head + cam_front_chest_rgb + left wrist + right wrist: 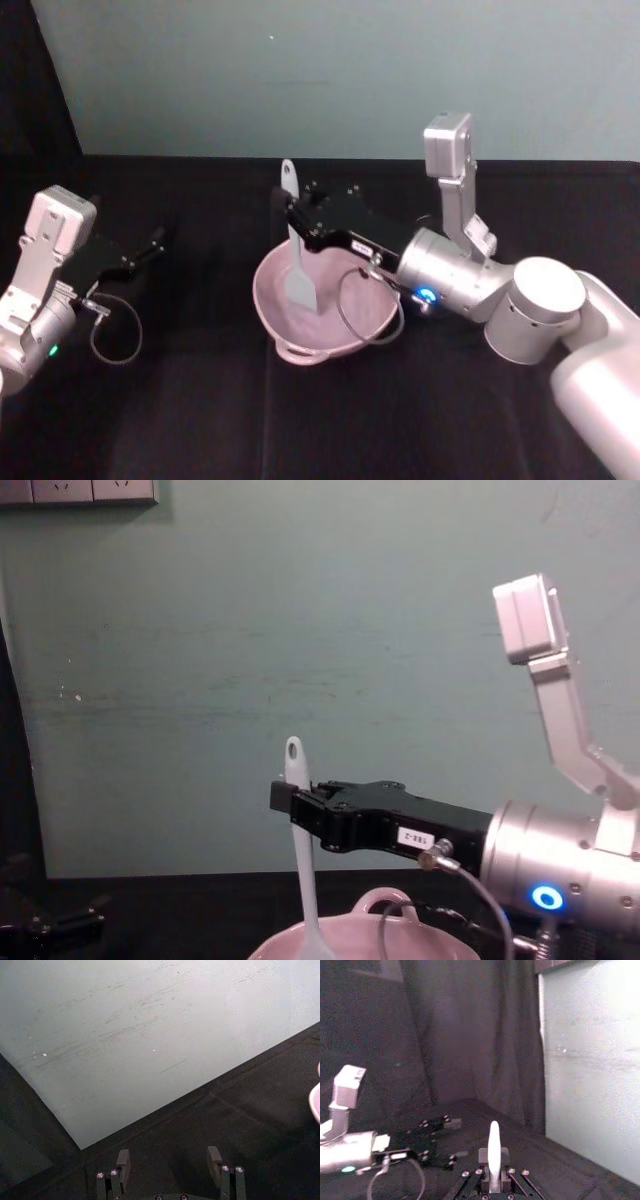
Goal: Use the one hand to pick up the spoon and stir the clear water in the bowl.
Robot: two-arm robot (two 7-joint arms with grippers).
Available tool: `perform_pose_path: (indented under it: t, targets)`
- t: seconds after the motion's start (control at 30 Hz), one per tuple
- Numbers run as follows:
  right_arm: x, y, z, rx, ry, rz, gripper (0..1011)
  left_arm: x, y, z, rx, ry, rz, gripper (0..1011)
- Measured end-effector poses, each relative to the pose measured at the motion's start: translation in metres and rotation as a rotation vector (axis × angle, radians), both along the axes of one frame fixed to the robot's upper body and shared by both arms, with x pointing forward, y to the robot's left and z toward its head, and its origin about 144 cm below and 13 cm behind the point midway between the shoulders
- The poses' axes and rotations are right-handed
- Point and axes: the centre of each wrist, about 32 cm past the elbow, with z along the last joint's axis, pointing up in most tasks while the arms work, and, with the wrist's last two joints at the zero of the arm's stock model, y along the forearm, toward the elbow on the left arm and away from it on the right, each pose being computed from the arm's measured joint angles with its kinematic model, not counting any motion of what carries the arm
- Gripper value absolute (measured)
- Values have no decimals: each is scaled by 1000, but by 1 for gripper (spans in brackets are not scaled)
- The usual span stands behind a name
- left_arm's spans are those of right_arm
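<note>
Stirring: spoon upright in the bowl
The right end effector grips its handle above the bowl; left end effector released, well left. Circle slowly, blade off the rim.

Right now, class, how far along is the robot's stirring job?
Done: the spoon is picked up, held upright by the right gripper. In hand: its blade sits inside the bowl. Left: the stirring itself; one moment cannot show motion. The left gripper hangs open off to the side.
</note>
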Motion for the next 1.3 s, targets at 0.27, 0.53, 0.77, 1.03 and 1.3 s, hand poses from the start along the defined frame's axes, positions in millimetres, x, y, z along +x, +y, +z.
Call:
perform_pose_path:
  t: [0.27, 0.53, 0.77, 1.03, 1.3]
  targets:
    - [9, 9, -7, -7, -90, -96, 121, 0, 0, 0, 0, 0, 0, 1011]
    - [12, 9, -11, -40, -181, -187, 121, 0, 0, 0, 0, 0, 0, 1011]
    - [7, -4, -6, -71, -177, -202, 121, 0, 0, 0, 0, 0, 0, 1011]
    - [-10, -25, 10, -88, -112, -166, 121, 0, 0, 0, 0, 0, 0, 1011]
    - [-30, -32, 20, -64, -29, -58, 121, 0, 0, 0, 0, 0, 0, 1011]
